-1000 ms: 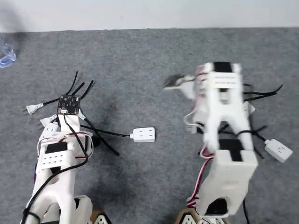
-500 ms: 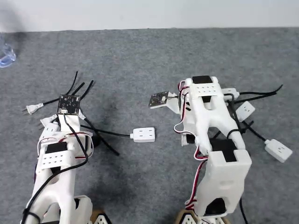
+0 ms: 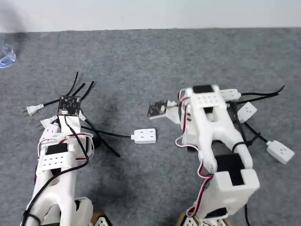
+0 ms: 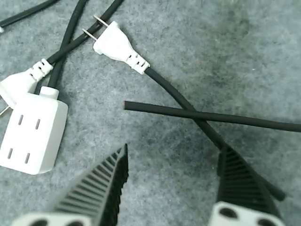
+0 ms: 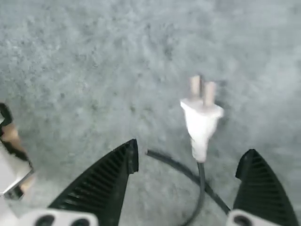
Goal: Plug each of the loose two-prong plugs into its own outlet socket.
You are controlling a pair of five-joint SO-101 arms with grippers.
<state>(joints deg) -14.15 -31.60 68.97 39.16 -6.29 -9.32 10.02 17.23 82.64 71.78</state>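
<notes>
The right jaws are held open with a white two-prong plug (image 5: pixel 201 117) seen between them, lying on the grey tabletop (image 3: pixel 141 61) in the right half of the scene; nothing is gripped. The left jaws are likewise spread and empty above a second plug (image 4: pixel 115 45), near which an outlet block (image 4: pixel 30 129) lies on the left side of the scene.

A poor grasp is judged the likeliest fault: were the right jaws closed on the cord (image 5: pixel 202 183) rather than on the plug's body, the plug could be twisted and its prongs left askew to the slots. On the left, black cables (image 4: pixel 211 116) are crossed over one another, so a lifted plug could be snagged and the outlet block dragged along. No block appears to be fastened down, so one could be pushed away by the prongs unless it is steadied.

No true container is present; the sockets serve as such. The slots of that outlet block, of the centre outlet block (image 3: pixel 145 136) and of the near-right outlet block (image 3: pixel 281 151) are seen to be empty
</notes>
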